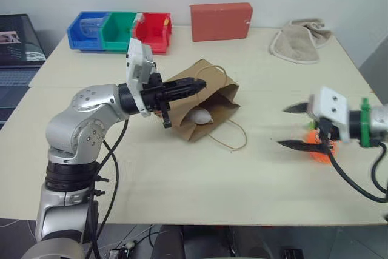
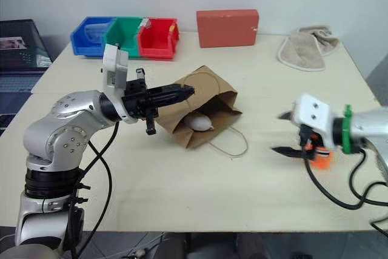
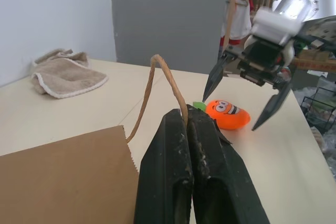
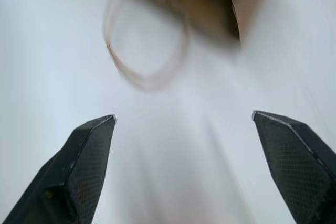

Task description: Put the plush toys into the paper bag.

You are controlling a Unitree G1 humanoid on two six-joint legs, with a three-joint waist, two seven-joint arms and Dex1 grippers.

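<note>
Brown paper bag (image 1: 209, 98) on its side, white plush toy (image 1: 200, 116) inside, orange carrot plush (image 3: 227, 115) well apart

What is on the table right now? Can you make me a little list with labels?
bag: paper bag lying on its side on the table, mouth held open
egg toy: white plush inside the bag
carrot toy: orange plush on the table beside the right end effector
left end effector: shut on the bag's cord handle
right end effector: open, holding nothing

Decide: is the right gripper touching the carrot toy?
Apart: left wrist view shows the open right gripper above the carrot toy, table visible between.
</note>
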